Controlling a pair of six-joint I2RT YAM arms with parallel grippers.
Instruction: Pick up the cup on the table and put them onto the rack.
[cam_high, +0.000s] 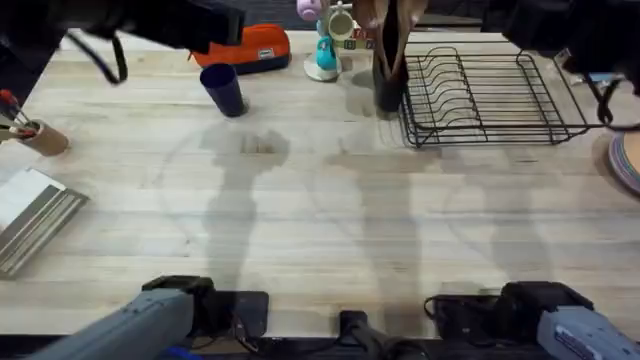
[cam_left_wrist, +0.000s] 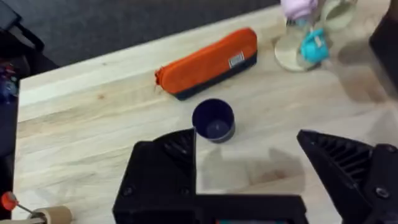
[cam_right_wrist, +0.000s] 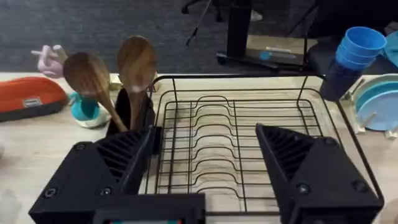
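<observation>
From overhead, the cup (cam_high: 223, 90), a small dark navy tumbler with no handle, stands upright on the table (cam_high: 320, 230) toward its far left, just in front of an orange pouch (cam_high: 248, 48); the black wire rack (cam_high: 485, 95) sits well apart at the far right, with a dark spoon holder (cam_high: 388, 70) at its left end. From the left wrist, the left gripper (cam_left_wrist: 249, 146) hangs above with black fingers spread wide and empty, the cup's (cam_left_wrist: 214, 121) open mouth just beyond them. It looks light, stiff and smooth, perhaps slippery; pinching across its tapered wall seems best. From the right wrist, the right gripper (cam_right_wrist: 205, 140) is likewise wide open and empty above the rack (cam_right_wrist: 249, 130).
</observation>
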